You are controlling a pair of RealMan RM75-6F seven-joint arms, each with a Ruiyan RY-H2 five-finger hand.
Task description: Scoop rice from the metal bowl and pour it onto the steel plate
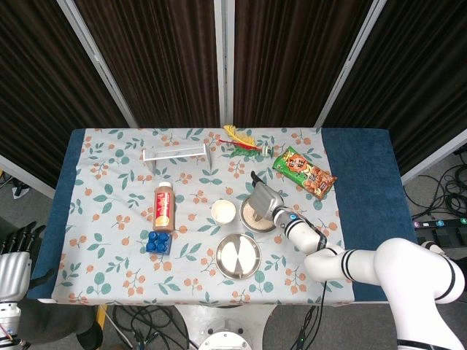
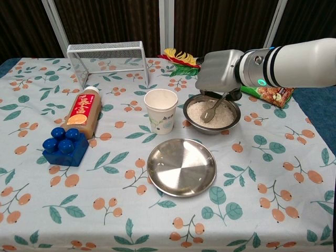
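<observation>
The metal bowl [image 2: 230, 123] [image 1: 248, 222] of white rice sits right of centre. My right hand [image 2: 220, 71] [image 1: 264, 199] hovers over it and holds a metal spoon [image 2: 212, 111], whose tip rests in the rice. Just in front of the bowl lies the steel plate [image 2: 181, 167] [image 1: 238, 256], with only a few grains on it. My left hand [image 1: 12, 266] hangs off the table's left edge, fingers apart and holding nothing; the chest view does not show it.
A paper cup [image 2: 160, 110] stands left of the bowl. Further left lie a brown bottle [image 2: 82, 111] and a blue block [image 2: 65, 145]. A wire rack [image 2: 107, 61], a feathered toy [image 2: 181, 60] and a snack bag [image 2: 271, 92] line the back.
</observation>
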